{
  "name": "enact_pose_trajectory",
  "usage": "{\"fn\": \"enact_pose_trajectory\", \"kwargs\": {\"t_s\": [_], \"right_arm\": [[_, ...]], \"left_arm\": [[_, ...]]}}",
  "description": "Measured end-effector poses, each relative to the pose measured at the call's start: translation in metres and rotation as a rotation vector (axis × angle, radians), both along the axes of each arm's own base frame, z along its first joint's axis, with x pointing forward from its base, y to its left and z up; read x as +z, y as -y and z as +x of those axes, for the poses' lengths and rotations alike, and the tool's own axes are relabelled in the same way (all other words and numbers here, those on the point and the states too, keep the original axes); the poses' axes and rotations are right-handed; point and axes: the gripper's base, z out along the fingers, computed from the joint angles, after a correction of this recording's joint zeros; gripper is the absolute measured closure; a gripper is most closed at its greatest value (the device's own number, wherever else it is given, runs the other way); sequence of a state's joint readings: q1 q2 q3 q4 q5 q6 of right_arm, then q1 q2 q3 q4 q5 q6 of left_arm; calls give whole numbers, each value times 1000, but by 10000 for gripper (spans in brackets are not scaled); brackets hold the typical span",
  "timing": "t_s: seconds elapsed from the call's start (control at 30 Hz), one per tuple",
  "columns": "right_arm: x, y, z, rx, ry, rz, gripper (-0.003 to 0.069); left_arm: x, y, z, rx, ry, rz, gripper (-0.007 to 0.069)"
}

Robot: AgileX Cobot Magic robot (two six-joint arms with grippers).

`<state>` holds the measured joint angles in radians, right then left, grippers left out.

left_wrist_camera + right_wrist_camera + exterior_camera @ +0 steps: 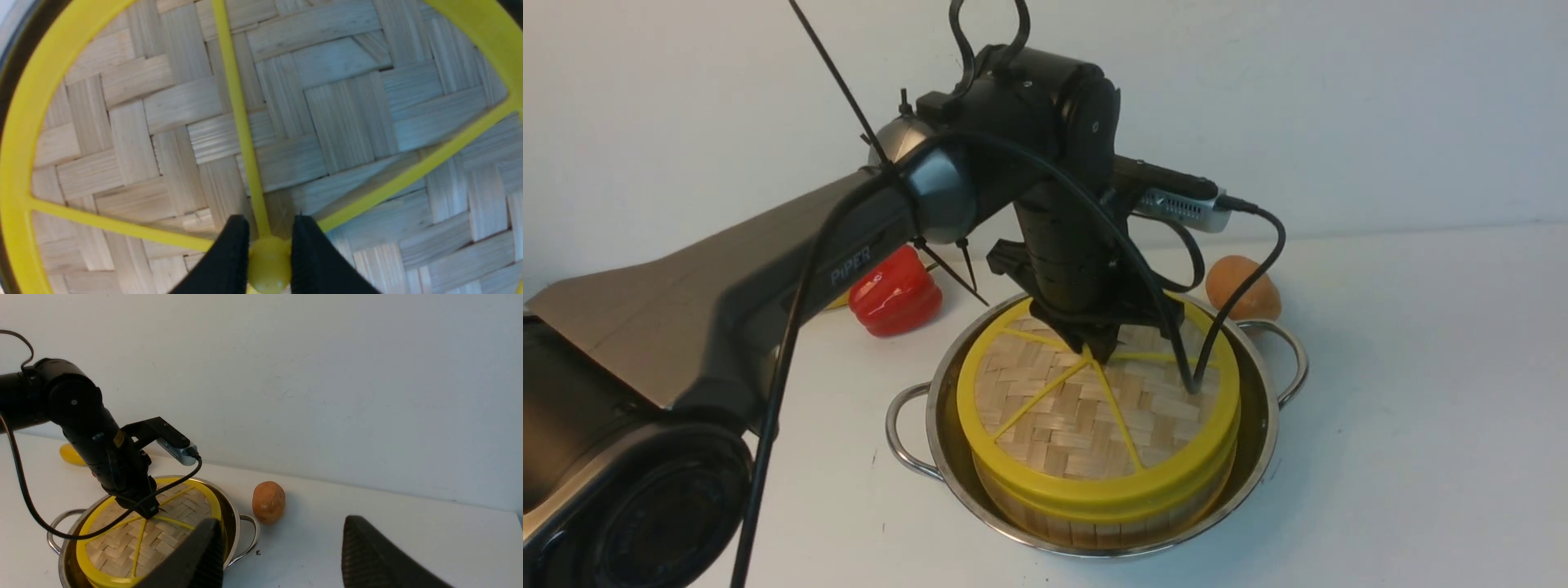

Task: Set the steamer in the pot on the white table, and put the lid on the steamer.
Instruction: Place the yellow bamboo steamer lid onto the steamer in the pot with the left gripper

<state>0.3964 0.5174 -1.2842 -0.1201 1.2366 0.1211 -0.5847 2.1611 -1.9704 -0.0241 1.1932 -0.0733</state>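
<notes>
**DESK:** Left to right, what is the frame showing?

**FIELD:** A red pepper (894, 291) is lying at the pot's ten o'clock, out of play. Next, the left arm is reaching over the middle, and the left claw (1097, 349) is bearing down at the hub of the lid (1086, 425). In its wrist view the two black fingers (229, 261) are pinching the yellow knob (267, 267) from both sides. So that claw is clenched on the lid, not released.

**DESK:** And the steamer?

**FIELD:** The steamer (1045, 514) is sitting upright inside the pot (935, 408), its slatted wall showing below the lid's yellow rim. The pot is standing on the table (1421, 425), with both wire handles free. The lid is lying flat across the steamer's top, rim over rim as far as I can judge, though the claw is hiding the far edge.

**DESK:** Anything further right?

**FIELD:** A brown, potato-like lump (1241, 290) is resting at the pot's one o'clock, near the handle but apart from it. The right claw (284, 522) is out of the front view. By my reckoning it is hanging off at about the pot's four o'clock, fingers spread wide and gripping nothing.

**DESK:** So how far along is it?

**FIELD:** Judging from this, both placings are looking done. But the letting go is not all that is remaining: the left claw has only just closed on the knob and is likely going to shift the lid.
</notes>
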Motion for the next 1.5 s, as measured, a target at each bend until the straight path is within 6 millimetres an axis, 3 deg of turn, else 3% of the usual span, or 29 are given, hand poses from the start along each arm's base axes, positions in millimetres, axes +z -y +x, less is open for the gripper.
{"fn": "enact_pose_trajectory", "kwargs": {"t_s": [1.17, 1.5], "right_arm": [[0, 0, 0, -3, 3, -7, 264], [0, 1, 0, -6, 4, -10, 264]], "left_arm": [[1, 13, -9, -41, 9, 23, 503], [13, 22, -9, -53, 28, -8, 503]]}}
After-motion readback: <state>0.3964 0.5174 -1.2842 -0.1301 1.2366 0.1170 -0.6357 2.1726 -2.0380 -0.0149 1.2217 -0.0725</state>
